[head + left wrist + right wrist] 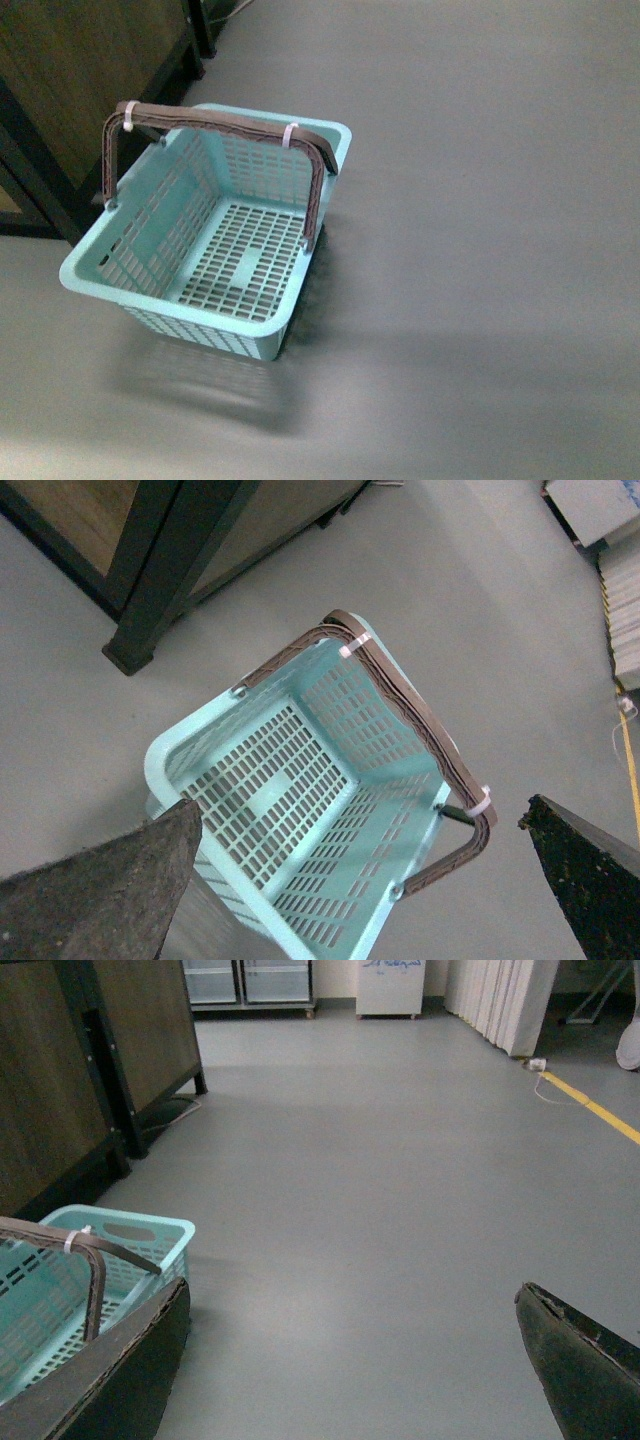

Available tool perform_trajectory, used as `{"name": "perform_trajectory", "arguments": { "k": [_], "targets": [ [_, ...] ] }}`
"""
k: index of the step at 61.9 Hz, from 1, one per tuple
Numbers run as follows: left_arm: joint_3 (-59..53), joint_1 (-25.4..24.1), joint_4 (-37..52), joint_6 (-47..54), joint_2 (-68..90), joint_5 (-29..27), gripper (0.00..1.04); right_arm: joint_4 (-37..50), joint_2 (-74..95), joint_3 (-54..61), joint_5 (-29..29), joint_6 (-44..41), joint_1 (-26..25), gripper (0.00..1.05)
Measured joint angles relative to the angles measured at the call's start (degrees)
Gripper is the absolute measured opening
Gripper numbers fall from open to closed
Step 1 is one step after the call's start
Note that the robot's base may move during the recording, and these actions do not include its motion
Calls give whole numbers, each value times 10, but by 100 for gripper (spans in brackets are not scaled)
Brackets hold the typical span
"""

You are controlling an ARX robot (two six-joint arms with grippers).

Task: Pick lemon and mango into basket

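Observation:
The light teal basket (pixel 215 262) stands on the grey floor with nothing in it, its brown handles (pixel 220 120) upright and tied with white zip ties. From the left wrist view the basket (pixel 300 800) lies below my open left gripper (pixel 365 880), whose fingers (pixel 100 890) frame it. My right gripper (pixel 350 1360) is open over bare floor, with the basket (pixel 60 1280) beside one finger. The lemon and the mango are out of view. Neither arm shows in the front view.
A dark wooden cabinet with black legs (pixel 60 110) stands just behind the basket. Grey floor (pixel 480 200) stretches to the right. Farther off are glass-door units (pixel 250 980), a white curtain (pixel 500 1000) and a yellow floor line (pixel 600 1110).

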State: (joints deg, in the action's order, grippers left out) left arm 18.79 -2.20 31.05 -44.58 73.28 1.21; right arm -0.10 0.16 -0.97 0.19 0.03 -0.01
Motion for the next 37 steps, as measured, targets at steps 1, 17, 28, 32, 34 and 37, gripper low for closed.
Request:
{"name": "perform_trajectory", "arguments": {
  "k": [1,17,28,32,34,37],
  "targets": [
    [12,2,10,-17,26,0,98,0,0,0,0,0,0,96],
    [210,43,54,-174,323,-10,98,0,0,0,0,0,0,96],
    [337,86,11,-218,447,-12,98,0,0,0,0,0,0,96],
    [379,98,-5,-228,480,-13,98,0,0,0,0,0,0,96],
    [406,105,-13,-234,501,-14,98,0,0,0,0,0,0,96],
    [435,110,-22,-241,522,-14,98,0,0,0,0,0,0,96]
  ]
}}
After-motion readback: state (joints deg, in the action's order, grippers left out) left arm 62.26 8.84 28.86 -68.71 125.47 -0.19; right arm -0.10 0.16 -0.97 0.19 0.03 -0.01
